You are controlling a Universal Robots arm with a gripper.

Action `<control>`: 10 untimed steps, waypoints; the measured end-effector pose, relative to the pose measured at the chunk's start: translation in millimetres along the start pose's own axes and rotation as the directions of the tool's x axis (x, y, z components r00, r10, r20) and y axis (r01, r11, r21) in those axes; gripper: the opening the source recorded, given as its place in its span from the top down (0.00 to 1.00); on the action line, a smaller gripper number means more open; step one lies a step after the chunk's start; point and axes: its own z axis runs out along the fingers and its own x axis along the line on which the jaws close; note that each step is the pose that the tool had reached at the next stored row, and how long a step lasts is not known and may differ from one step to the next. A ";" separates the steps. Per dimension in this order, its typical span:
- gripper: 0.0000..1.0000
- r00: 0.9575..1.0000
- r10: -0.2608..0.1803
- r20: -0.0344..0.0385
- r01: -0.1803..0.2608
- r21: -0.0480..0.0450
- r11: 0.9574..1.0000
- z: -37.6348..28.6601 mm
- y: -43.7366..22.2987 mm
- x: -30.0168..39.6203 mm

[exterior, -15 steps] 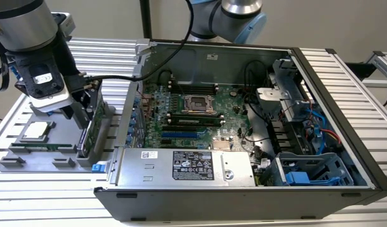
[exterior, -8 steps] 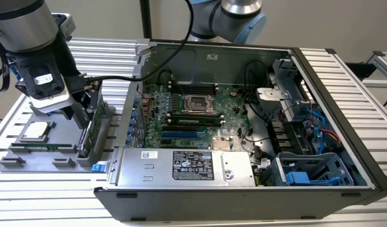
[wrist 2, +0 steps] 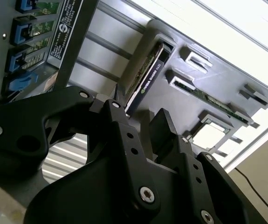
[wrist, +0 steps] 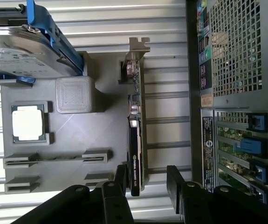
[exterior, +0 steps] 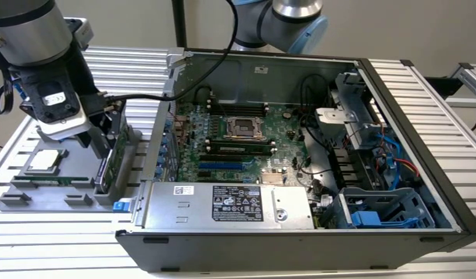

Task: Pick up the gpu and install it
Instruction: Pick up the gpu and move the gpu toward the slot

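My fingers [wrist: 120, 175] are spread open, one to either side of the near end of the gpu [wrist: 134, 140], which stands on edge in a slot of the gray parts tray [wrist: 101, 135] on the counter [exterior: 67, 244], beside the open computer case [exterior: 300, 145].
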 end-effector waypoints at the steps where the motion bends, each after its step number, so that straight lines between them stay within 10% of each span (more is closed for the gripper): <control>1: 0.00 1.000 0.000 0.000 0.000 0.000 1.000 0.3 0.0 0.0; 10: 0.00 1.000 0.000 0.000 0.000 0.000 1.000 2.2 -0.1 0.1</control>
